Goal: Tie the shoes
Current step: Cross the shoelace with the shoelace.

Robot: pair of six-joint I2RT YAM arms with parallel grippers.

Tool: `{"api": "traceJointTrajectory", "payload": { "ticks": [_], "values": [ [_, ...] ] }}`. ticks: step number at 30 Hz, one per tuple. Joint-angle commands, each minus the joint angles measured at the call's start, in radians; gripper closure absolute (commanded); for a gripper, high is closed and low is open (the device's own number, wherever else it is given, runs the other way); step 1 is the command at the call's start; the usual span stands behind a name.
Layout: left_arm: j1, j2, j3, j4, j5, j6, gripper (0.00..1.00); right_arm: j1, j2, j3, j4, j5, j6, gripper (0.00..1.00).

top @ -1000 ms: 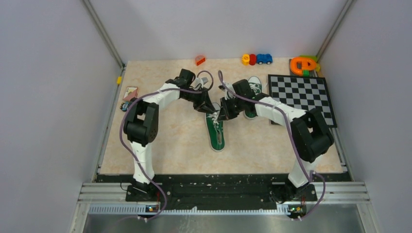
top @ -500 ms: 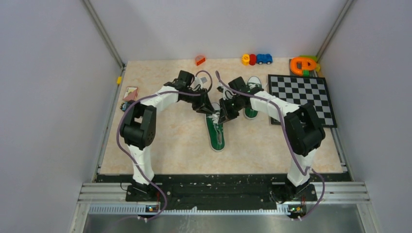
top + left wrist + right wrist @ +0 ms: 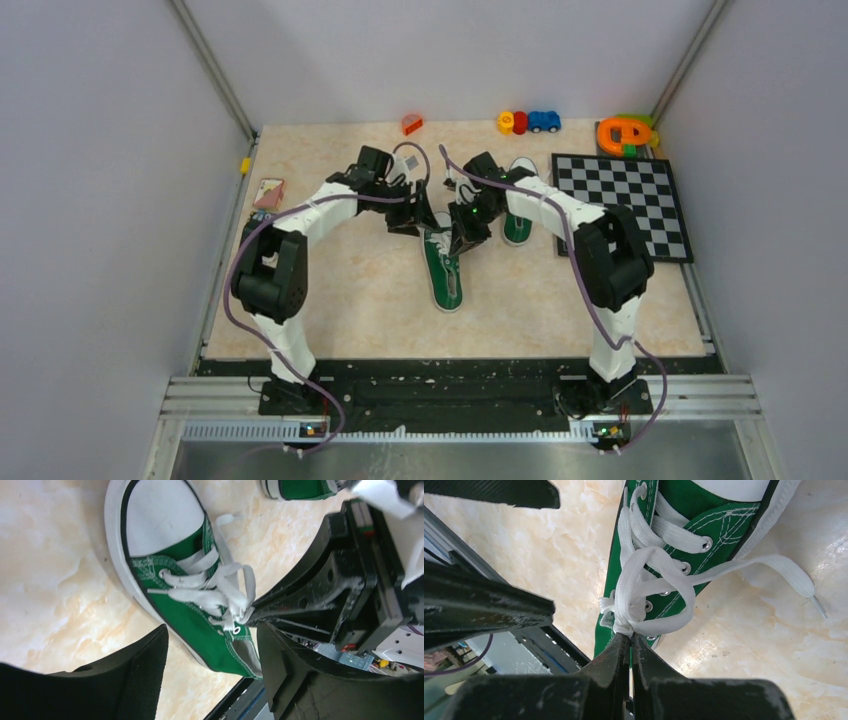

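One green shoe with a white sole lies in the middle of the table, toe pointing away from the arm bases. In the right wrist view my right gripper is shut on a bunch of its white laces above the eyelets. A loose lace end trails over the table. My left gripper stands open astride the shoe's side, with nothing between its fingers. From above, both grippers meet over the shoe's lacing. The other shoe lies further back, partly hidden by the right arm.
A checkerboard lies at the right. Along the back edge are an orange block, small toy cars and an orange and green toy. A small card lies at the left edge.
My left gripper's jaws have spread wide apart and its arm has drawn slightly to the left. The right gripper stays shut on the laces while its elbow has swung inward.
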Motion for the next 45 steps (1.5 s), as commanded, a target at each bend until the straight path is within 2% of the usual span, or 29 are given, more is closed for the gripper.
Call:
{"api": "traceJointTrajectory", "payload": {
  "ticks": [1,4,7,9,16,18,20,24,26,32,40,45],
  "values": [
    [0.003,-0.121,-0.093,0.087,-0.06,0.03,0.3,0.002,0.019,0.061,-0.055,-0.024,0.006,1.0],
    [0.004,-0.178,-0.175,0.172,-0.059,0.036,0.3,0.0,0.021,0.063,-0.05,-0.03,0.005,1.0],
    [-0.004,-0.278,-0.346,0.431,0.056,0.074,0.27,0.001,0.027,0.072,-0.052,-0.042,0.004,1.0],
    [-0.023,-0.333,-0.427,0.567,0.063,0.127,0.26,0.001,0.035,0.084,-0.062,-0.049,-0.003,1.0],
    [-0.05,-0.312,-0.453,0.604,0.094,0.389,0.31,-0.001,0.041,0.128,-0.109,-0.045,-0.059,1.0],
    [-0.059,-0.3,-0.454,0.608,0.117,0.499,0.22,-0.001,0.038,0.136,-0.118,-0.043,-0.078,1.0],
    [-0.064,-0.273,-0.435,0.576,0.146,0.587,0.18,-0.001,0.042,0.148,-0.125,-0.046,-0.098,1.0],
    [-0.066,-0.221,-0.41,0.536,0.171,0.715,0.19,-0.001,0.049,0.171,-0.142,-0.051,-0.139,1.0],
    [-0.066,-0.219,-0.432,0.568,0.188,0.762,0.2,-0.001,0.05,0.175,-0.146,-0.055,-0.156,1.0],
    [-0.074,-0.208,-0.546,0.842,0.217,0.78,0.23,-0.001,0.051,0.171,-0.121,-0.085,-0.191,1.0],
    [-0.089,-0.201,-0.612,1.016,0.235,0.831,0.27,-0.003,0.047,0.144,-0.083,-0.11,-0.213,1.0],
    [-0.09,-0.192,-0.691,1.281,0.248,0.782,0.27,-0.002,0.049,0.143,-0.073,-0.122,-0.216,1.0]
  ]
}}
